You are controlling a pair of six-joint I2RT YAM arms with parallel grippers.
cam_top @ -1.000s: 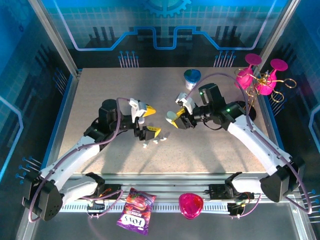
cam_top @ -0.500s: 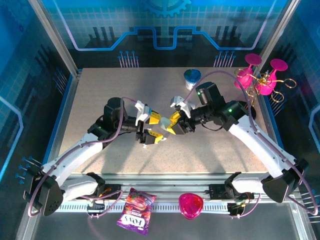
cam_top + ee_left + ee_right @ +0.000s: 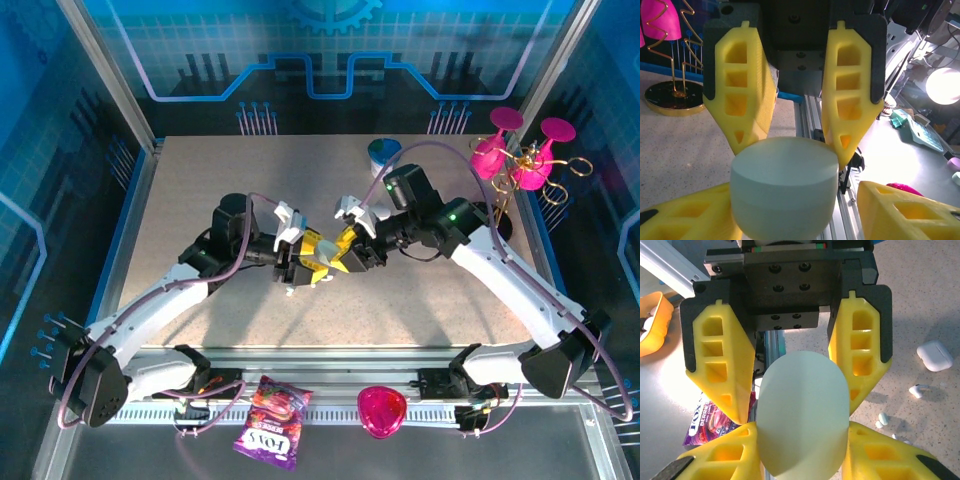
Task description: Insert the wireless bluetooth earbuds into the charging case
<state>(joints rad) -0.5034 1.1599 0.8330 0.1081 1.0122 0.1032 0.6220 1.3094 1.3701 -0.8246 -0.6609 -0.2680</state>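
1. Speckled surface (image 3: 200, 180) inside a blue-walled booth; both arms reach to its middle and meet there.
2. Right jaws pinch a pale rounded case (image 3: 802, 415) by its two sides, holding it above the surface.
3. Left jaws stand partway spread on either side of the same case, coming from the opposite end; whether they press it I cannot tell.
4. Small white earbuds (image 3: 918, 389) lie loose on the surface below, near a closed white case (image 3: 934, 355).

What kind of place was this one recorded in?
Probably a purpose-built robot demo or data-collection cell, not a home: printed blue circuit-pattern wall panels, aluminium frame posts, and two arms bolted to a speckled table.
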